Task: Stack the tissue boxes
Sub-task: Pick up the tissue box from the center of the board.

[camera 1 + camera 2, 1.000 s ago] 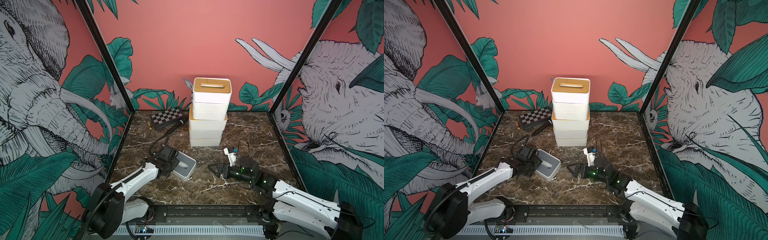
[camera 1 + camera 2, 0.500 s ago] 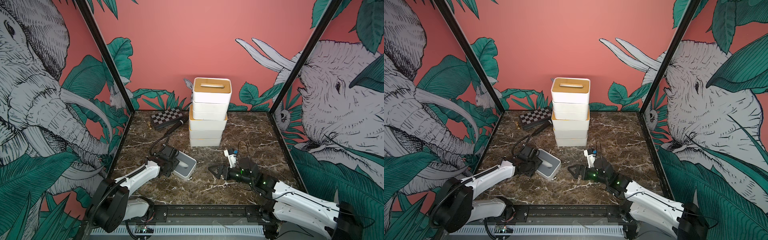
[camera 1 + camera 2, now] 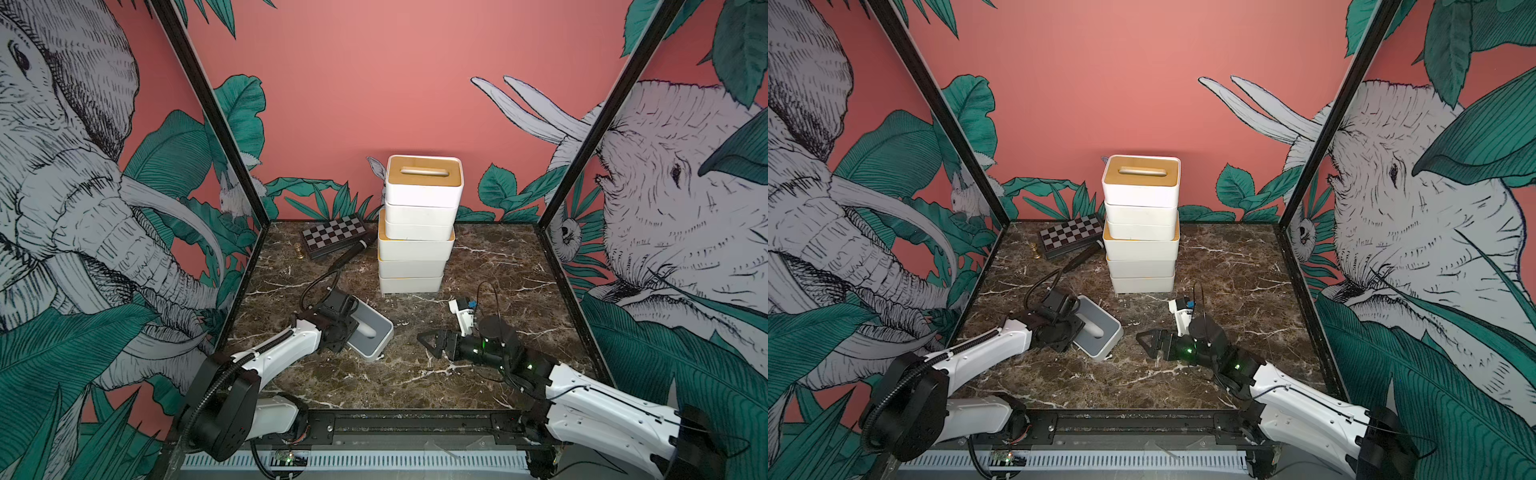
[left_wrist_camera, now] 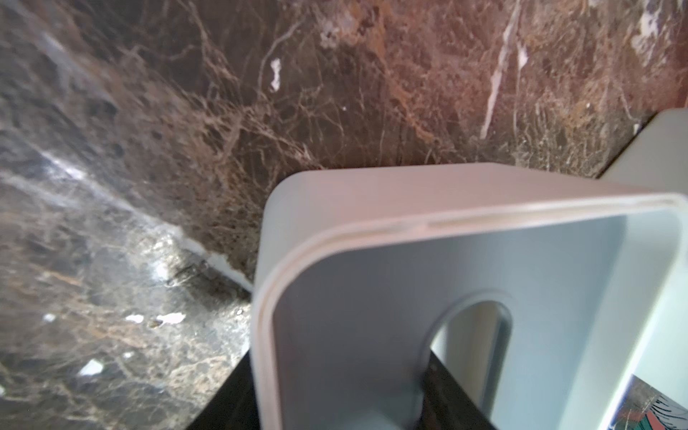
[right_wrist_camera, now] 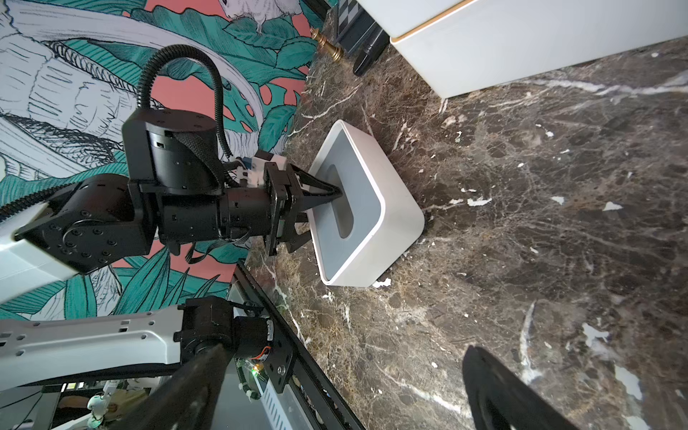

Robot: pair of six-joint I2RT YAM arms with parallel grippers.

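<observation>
The marble surface (image 3: 498, 282) carries a tall stack (image 3: 417, 232) of tissue boxes, six by my count, standing square at the back wall. By that count most of the job looks done.

One grey-lidded tissue box (image 3: 371, 332) is not yet stacked. It sits tilted on the surface in front of the stack and to its left. It would have to go on top of the stack, which means a high lift.

The left hand (image 5: 323, 210) is closing on that box's long side. The right hand (image 3: 430, 344) is raised in front of the stack and to its right, jaws wide, holding nothing.

Both top views give the stack's full height and its bamboo lid. The right wrist view catches only the stack's base, but it alone shows the grip: one finger in the oval slot, the other outside the long side wall. The left wrist view shows just the box's rim and slot up close.

Left of the stack lie a chessboard case (image 3: 333, 234) and a small brass chess piece (image 3: 298, 250).
</observation>
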